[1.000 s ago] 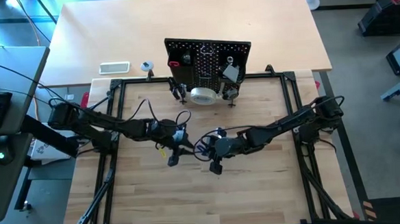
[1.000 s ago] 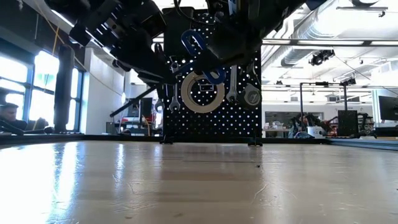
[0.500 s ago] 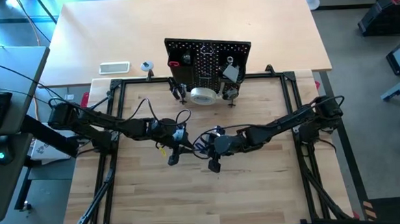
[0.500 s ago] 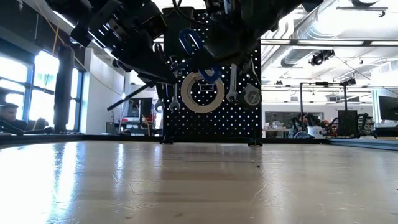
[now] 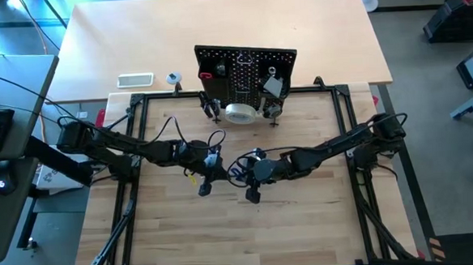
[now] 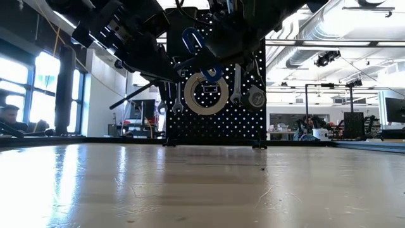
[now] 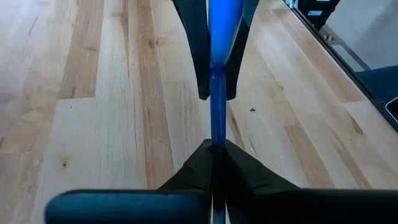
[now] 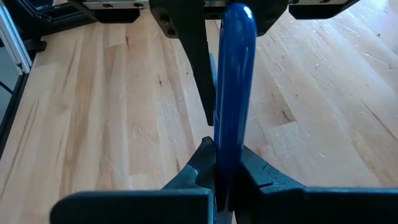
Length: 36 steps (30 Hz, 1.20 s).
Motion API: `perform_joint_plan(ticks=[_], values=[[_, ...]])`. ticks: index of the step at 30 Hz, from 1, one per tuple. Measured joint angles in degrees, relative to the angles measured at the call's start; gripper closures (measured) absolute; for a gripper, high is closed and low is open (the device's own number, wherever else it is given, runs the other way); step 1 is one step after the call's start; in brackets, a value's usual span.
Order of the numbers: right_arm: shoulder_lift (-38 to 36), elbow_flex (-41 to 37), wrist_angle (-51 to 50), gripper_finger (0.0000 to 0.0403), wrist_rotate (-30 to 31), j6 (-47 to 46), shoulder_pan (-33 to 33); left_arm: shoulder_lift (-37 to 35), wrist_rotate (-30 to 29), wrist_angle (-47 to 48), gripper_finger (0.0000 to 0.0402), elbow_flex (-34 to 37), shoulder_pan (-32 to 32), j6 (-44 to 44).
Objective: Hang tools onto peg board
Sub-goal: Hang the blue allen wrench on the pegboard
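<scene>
Risk: double grip on blue carabiner. Left gripper (image 5: 207,181) clamped on it, right gripper (image 5: 253,190) clamped on it too, both mid-table, above wood, well short of peg board (image 5: 246,77). Any pull apart or twist while both clamped could bend or slip it; early release by either could drop it. Glossy blue, slim, long. Board already carrying tape roll (image 6: 205,92) and wrenches (image 6: 236,83).

Bright windows (image 6: 25,88) on left; ceiling ducts (image 6: 329,25) overhead; pale tabletop (image 5: 215,24); grey floor (image 5: 428,74).
</scene>
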<state>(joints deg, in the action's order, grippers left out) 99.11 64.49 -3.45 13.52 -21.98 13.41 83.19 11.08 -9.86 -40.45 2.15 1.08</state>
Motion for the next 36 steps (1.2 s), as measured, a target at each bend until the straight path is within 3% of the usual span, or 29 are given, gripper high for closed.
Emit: perform_joint_plan(ticks=[10, 20, 28, 36], values=[[0.00, 0.00, -0.77, 0.0384, 1.13, -0.24, 0.02, 0.01, -2.78, -0.23, 0.0397, 0.00, 0.02, 2.67], [0.00, 0.02, -7.21, 0.0303, 5.20, -2.62, 0.32, 0.01, -10.36, -4.39, 0.0400, 2.65, -0.09, 3.17], [-1.48, 0.00, -10.96, 0.0262, 10.80, -1.53, 2.38, -0.02, -12.20, -19.01, 0.0401, 10.99, -3.09, -0.55], [-6.85, 0.00, -18.05, 0.0257, 18.55, -1.53, 5.40, -0.04, -14.80, -41.26, 0.0401, 20.94, -7.70, -2.02]])
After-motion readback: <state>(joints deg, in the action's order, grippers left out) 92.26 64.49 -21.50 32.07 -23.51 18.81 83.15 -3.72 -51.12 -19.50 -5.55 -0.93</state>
